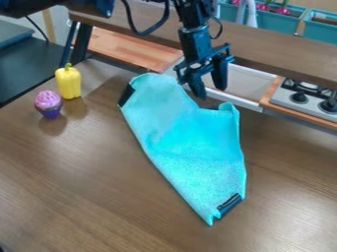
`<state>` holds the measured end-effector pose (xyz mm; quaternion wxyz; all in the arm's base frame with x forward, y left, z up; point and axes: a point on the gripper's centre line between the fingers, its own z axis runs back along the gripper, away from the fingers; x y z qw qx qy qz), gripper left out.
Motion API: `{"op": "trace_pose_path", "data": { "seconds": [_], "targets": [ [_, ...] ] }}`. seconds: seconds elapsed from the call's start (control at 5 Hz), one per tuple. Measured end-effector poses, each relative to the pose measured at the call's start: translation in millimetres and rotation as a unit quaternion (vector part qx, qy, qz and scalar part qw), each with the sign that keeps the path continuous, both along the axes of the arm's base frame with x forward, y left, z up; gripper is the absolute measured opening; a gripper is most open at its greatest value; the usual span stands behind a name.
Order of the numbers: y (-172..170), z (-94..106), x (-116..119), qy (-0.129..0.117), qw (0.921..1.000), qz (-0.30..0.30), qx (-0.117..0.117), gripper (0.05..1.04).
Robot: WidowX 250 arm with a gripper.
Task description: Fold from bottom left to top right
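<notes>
The cloth (187, 130) seems already folded over on the tabletop (85, 182), its long straight edge probably the crease, so the step in hand is likely letting the fold settle or trimming it. To do that well, the gripper (210, 90) should rise clear of the cloth before going sideways, lest a loose layer drag; any retouch should pinch the top layer alone and carry it low. The fingers (219, 77) stand apart, gripping nothing, near the dip in the cloth's far edge; most of the cloth lies from there toward the camera.
</notes>
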<state>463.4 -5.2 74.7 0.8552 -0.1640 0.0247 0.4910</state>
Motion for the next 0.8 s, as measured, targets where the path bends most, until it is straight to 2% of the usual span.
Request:
{"op": "trace_pose_path", "data": {
  "seconds": [0.2, 0.4, 0.6, 0.8],
  "targets": [
    [-3, -4.3, -2, -0.018, 0.9994, -0.031, -0.003, 0.997],
    [0, 31.5, -6, -0.065, 0.9963, -0.055, -0.010, 1.001],
    [17, 67.2, -25, -0.111, 0.9887, -0.100, 0.007, 1.001],
    [32, 110.6, -58, -0.165, 0.9705, -0.173, 0.031, 1.001]
  ]
}}
